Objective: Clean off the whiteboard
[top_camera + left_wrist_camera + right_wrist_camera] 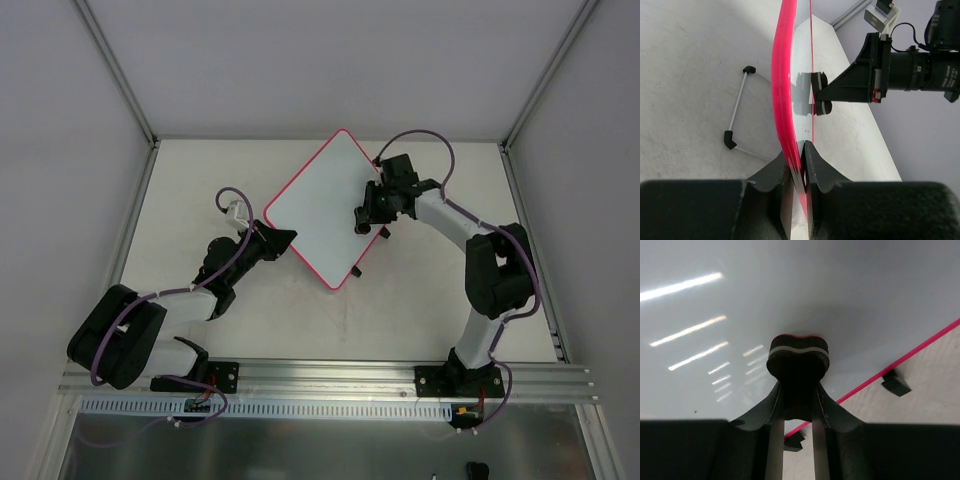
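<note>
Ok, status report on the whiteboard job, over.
Left end effector shut on whiteboard rim. Right end effector shut on eraser, pressed against it. No writing visible. Nothing blocking.

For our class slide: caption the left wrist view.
Left pincer clamps the whiteboard rim while the right pincer holds an eraser against its face.

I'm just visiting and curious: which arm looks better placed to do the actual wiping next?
Right. The right hand grips the eraser, pressed against the whiteboard face. The left hand is clamped on the board's rim, holding it steady.
</note>
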